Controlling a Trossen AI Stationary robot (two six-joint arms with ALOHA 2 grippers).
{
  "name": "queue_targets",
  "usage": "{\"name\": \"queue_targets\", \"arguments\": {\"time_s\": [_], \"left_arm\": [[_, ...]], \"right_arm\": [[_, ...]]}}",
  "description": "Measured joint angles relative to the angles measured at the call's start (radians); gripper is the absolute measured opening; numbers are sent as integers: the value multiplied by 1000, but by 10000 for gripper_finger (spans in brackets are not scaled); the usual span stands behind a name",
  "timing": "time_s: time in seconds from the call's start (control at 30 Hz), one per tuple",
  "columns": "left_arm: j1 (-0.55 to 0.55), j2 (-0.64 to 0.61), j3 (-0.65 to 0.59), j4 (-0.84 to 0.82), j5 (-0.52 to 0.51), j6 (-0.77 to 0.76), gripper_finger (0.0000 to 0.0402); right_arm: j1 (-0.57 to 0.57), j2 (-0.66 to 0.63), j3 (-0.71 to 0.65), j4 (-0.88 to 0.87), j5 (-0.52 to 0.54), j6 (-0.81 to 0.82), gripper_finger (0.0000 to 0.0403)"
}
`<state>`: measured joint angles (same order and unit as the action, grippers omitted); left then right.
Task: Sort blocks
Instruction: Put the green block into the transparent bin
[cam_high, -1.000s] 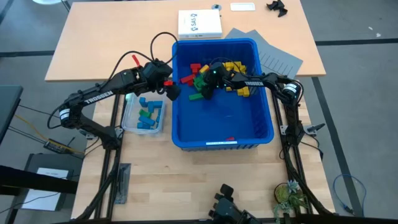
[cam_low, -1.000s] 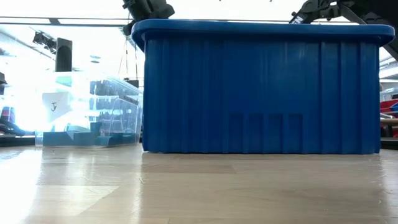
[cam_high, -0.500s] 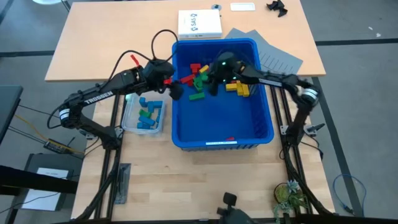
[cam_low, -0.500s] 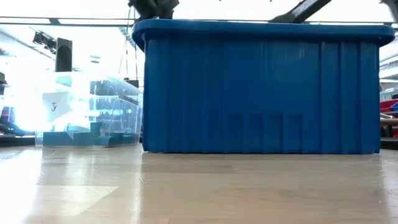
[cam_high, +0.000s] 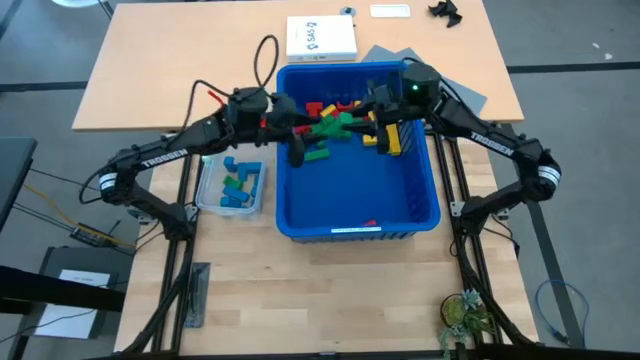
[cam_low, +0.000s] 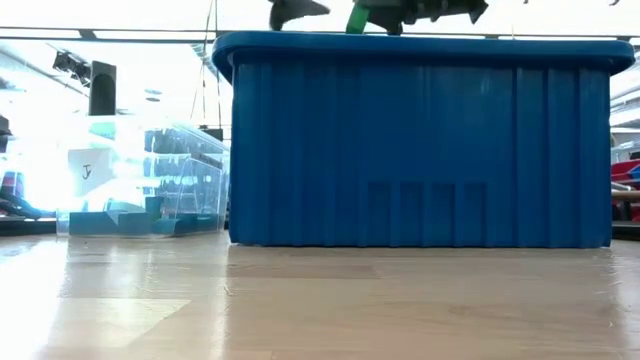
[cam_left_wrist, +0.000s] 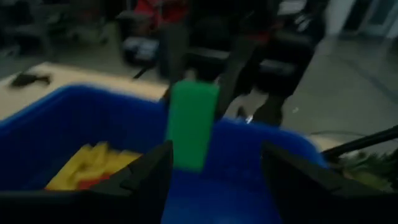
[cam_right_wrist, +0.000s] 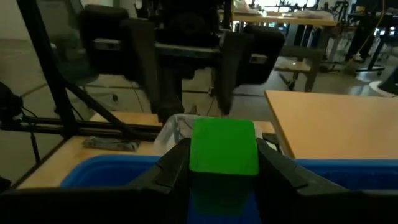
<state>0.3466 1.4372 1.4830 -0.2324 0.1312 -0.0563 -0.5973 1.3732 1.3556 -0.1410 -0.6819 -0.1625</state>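
My right gripper (cam_high: 356, 118) hangs above the blue bin (cam_high: 425, 205), pointing level toward the table's left, shut on a green block (cam_right_wrist: 224, 146). The low view shows that block (cam_low: 358, 18) above the bin's rim. Opposite it, my left gripper (cam_high: 303, 135) points level toward the right and stands open. Seen past its own fingers, the green block (cam_left_wrist: 191, 124) stands just ahead, nearer one finger, and no touch shows. More blocks (cam_high: 325, 110) in red, green and yellow lie on the bin's floor at its far end. My right gripper pinches the green block by its two opposite sides (cam_right_wrist: 198, 155) between its two fingers. The fingers come level from the table's right. The block sticks out past the fingertips toward my left gripper and hangs clear above the bin.
A clear tub (cam_high: 232, 185) with blue and green blocks stands left of the bin, under my left arm. A white box (cam_high: 321, 38) and grey sheets (cam_high: 450, 95) lie behind the bin. The near half of the bin's floor is bare except for a small red piece (cam_high: 370, 224).
My right gripper has risen out of the block pile with the green block and tipped from pointing down to level, drawing back toward the bin's far right corner. My left gripper has tipped up to level and swung over the bin to face it.
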Motion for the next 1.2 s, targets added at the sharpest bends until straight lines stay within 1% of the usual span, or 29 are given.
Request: {"name": "queue_targets", "arguments": {"time_s": [0.13,0.23,0.47,0.57,0.67,0.73,0.87,0.97,1.07,1.2], "left_arm": [[-23,45,0,84,13,15,249],[-28,74,0,90,1,48,249],[-32,110,0,107,4,51,247],[-37,113,0,117,1,78,228],[-39,115,0,138,-3,82,180],[-40,115,0,141,2,85,141],[-36,114,0,123,-17,83,139],[-34,93,0,44,-65,81,139],[-33,45,0,-61,-166,80,139],[-32,-33,0,-225,-319,72,139]], "right_arm": [[33,-3,0,11,-5,19,130],[54,-2,0,16,-26,28,130],[74,-2,0,44,-27,27,130],[74,-2,-1,51,-24,26,130],[75,-2,-1,51,-10,31,130],[75,-2,0,53,-14,48,151],[84,-1,-1,55,9,72,231],[80,-13,-2,47,41,57,280],[62,-41,-2,36,73,56,312],[38,-65,-2,3,121,55,337]]}}
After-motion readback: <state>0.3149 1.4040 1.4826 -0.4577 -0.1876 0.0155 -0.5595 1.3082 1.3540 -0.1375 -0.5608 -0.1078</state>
